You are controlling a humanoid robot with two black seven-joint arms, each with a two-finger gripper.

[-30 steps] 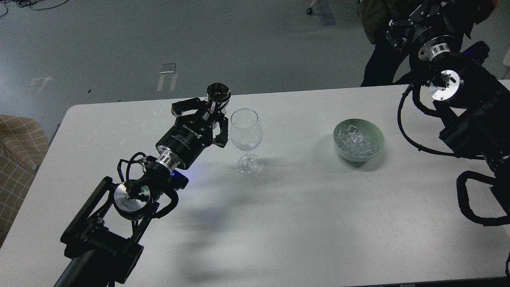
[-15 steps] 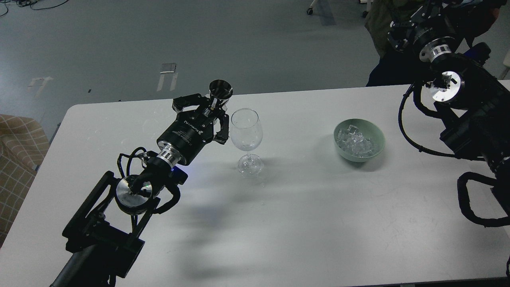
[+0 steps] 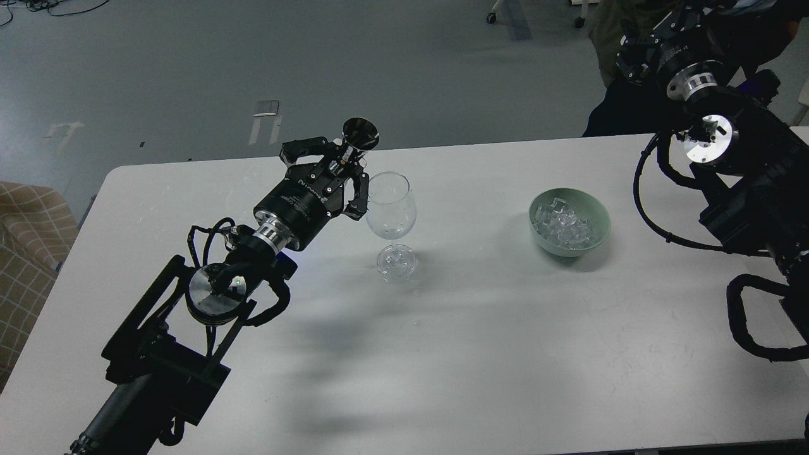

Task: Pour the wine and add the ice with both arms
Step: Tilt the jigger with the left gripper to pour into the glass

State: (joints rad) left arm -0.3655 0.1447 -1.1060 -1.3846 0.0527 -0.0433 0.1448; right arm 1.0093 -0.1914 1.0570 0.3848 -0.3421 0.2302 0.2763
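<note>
Left gripper (image 3: pixel 344 165) is closed on a small dark metal cup (image 3: pixel 360 134), fingers clamped round its narrow lower part; the cup's flared mouth points up and away, past the far edge of the table (image 3: pixel 480 341). Whether any wine is inside the cup cannot be told — the interior reads dark. The gripper sits just left of the wine glass (image 3: pixel 390 221), one finger very near the bowl of the glass; contact cannot be confirmed. The glass stands upright on its foot, looks clear, no liquid level visible.

Left arm (image 3: pixel 208 303) runs diagonally from the near-left corner of the table up to the gripper, over the left third of the tabletop.

To the right of the glass, well apart, a pale green bowl (image 3: pixel 599 215) holds the ice (image 3: pixel 565 229) — a heap of clear cubes below the rim. Open white tabletop lies between glass and bowl, and a broad bare stretch runs along the near edge.

Right arm (image 3: pixel 746 183) stands over the far-right corner, beyond the bowl. Right gripper (image 3: pixel 638 47) is dark, seen against a dark-clothed person (image 3: pixel 622 104) behind the table; finger state cannot be told.
</note>
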